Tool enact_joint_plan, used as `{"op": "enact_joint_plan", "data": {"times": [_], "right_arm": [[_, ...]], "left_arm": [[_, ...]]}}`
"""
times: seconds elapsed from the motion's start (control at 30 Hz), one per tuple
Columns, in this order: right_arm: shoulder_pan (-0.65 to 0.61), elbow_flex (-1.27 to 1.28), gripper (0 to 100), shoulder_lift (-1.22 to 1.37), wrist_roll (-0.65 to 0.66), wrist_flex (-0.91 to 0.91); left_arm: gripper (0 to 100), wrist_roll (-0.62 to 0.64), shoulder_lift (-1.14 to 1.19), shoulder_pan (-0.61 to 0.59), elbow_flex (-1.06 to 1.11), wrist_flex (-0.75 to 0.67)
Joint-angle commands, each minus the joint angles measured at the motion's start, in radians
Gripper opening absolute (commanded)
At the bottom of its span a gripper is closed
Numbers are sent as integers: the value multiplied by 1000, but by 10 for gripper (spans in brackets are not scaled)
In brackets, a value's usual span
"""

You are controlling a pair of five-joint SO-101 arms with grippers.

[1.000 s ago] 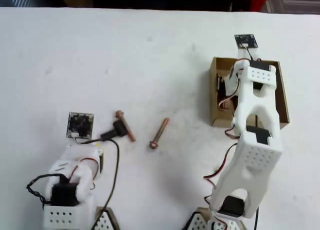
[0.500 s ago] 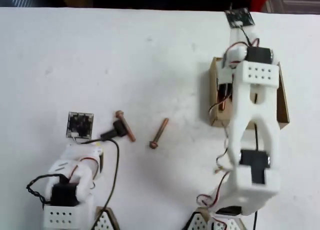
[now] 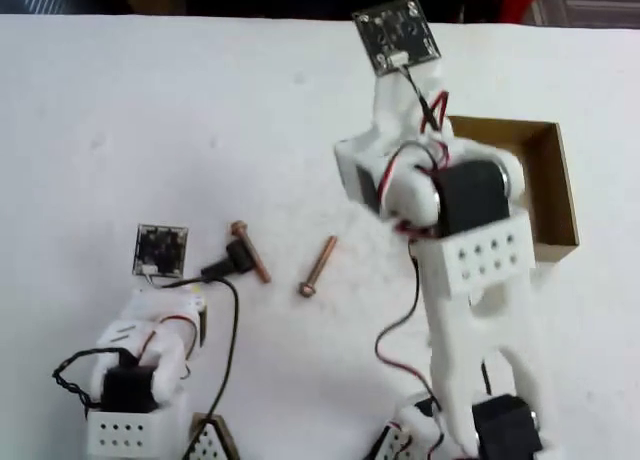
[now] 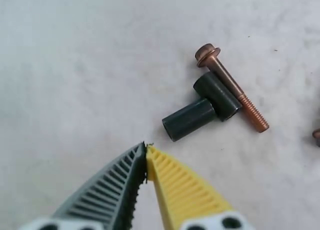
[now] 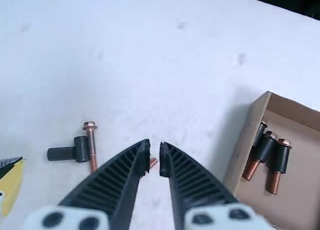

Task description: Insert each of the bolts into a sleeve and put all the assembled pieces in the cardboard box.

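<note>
1. Your high camera sits above the white table [image 3: 200, 100] and looks down on it from far off. You see both arms [image 3: 470, 280] from there.
2. Your left wrist camera looks down past the left gripper [image 4: 146, 149] from very close, so the bolt [image 4: 231, 87] and dark sleeves [image 4: 190, 120] look big.
3. Your right wrist camera looks slanting down past the right gripper [image 5: 154, 151] from farther off. It takes in more table and the cardboard box [image 5: 245, 140].
4. All three views share the bolt with its sleeves. The high and right wrist views also share the box.
</note>
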Motion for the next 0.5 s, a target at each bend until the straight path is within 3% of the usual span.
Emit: {"op": "enact_joint_plan", "data": {"times": [0.0,0.47], "right_arm": [[-58,-40,17,-88,-34,24],[-236,-37,17,-305,-34,180]], "left_arm": [[24,-6,-8,-1,-46,11],[24,-11,-8,-5,-46,11]]}}
